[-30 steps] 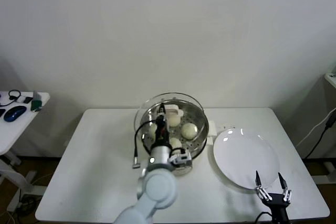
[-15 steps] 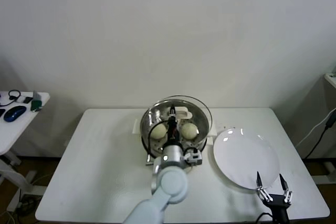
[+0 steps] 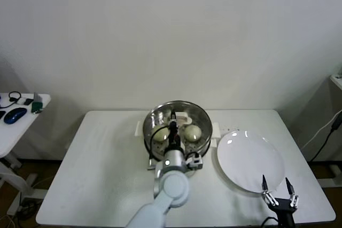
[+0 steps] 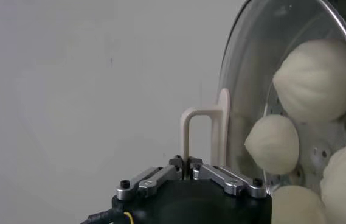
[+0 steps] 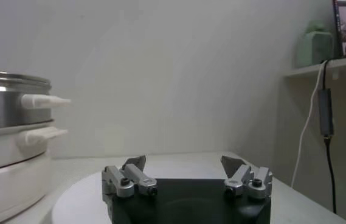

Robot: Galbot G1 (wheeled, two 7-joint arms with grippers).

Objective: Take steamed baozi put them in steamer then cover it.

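Observation:
The steamer (image 3: 199,140), a shiny steel basket on a cream-white pot base, stands at the table's middle back. Cream-white baozi (image 3: 192,131) lie inside it, seen through the round glass lid (image 3: 187,108) that sits over the basket. My left gripper (image 3: 172,124) is above the steamer's centre, shut on the lid's cream handle (image 4: 206,131). The left wrist view shows several baozi (image 4: 318,79) on the perforated floor (image 4: 325,149) under the glass. My right gripper (image 3: 277,188) is open and empty at the table's front right, by the plate's near rim. The steamer also shows in the right wrist view (image 5: 2,109).
A large flat white plate (image 3: 250,158) lies bare to the right of the steamer. The steamer's white side handle juts out between them. A side table (image 3: 16,118) with small items stands far left. A cable (image 3: 326,132) hangs at the right.
My left gripper has carried the glass lid from slightly off-centre above the steamer to centred over it and lowered it onto the basket. The right arm has barely moved.

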